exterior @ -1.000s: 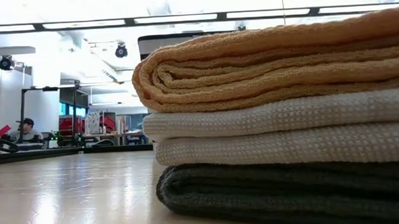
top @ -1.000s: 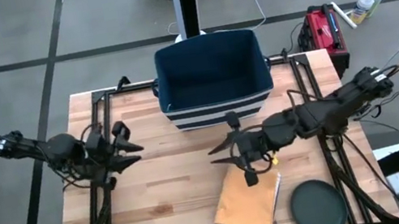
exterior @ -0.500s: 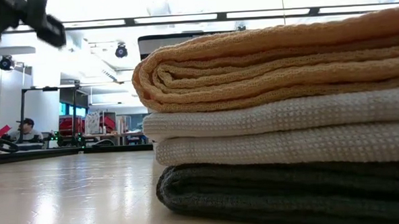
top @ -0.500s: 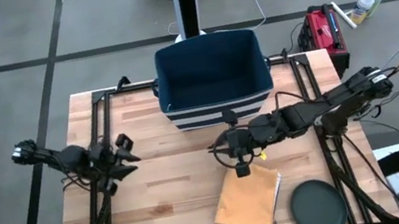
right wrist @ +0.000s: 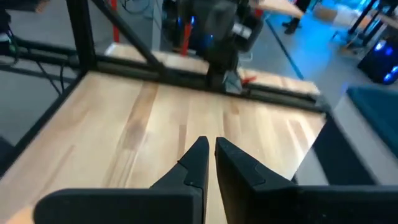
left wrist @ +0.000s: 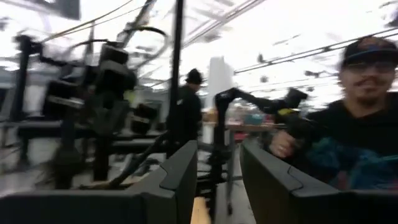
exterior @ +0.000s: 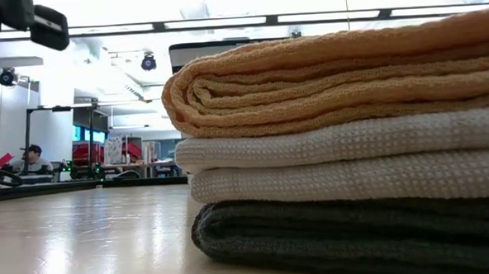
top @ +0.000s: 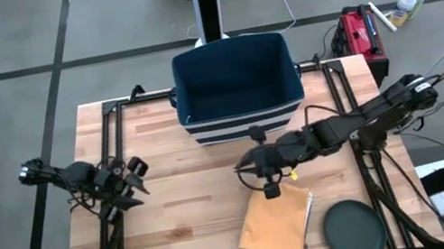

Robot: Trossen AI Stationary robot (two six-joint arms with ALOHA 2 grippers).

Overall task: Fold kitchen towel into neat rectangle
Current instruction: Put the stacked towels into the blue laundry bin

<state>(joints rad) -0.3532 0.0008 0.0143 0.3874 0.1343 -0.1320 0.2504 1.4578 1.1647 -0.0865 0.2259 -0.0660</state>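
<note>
— What does the overhead camera give you that the table-level one can't?

— The whole wooden table (top: 174, 215), with a navy bin (top: 238, 85) at its far edge and a dark round disc (top: 355, 229) at the near right corner. The folded mustard towel (top: 279, 227) lies near the front, right of centre. The right gripper (top: 249, 172) hovers just beyond the towel's far edge, fingers pinched nearly together on nothing. The left gripper (top: 136, 183) waits over the left side, well apart, fingers parted and empty.

— And from table height?

— There the mustard towel tops a stack — two cream towels (exterior: 345, 161) and a dark grey one (exterior: 348, 240) beneath.

— The room?

— Grey floor, cables, a red case (top: 359, 32). The left wrist camera catches a person in a cap (left wrist: 357, 124) close by.
</note>
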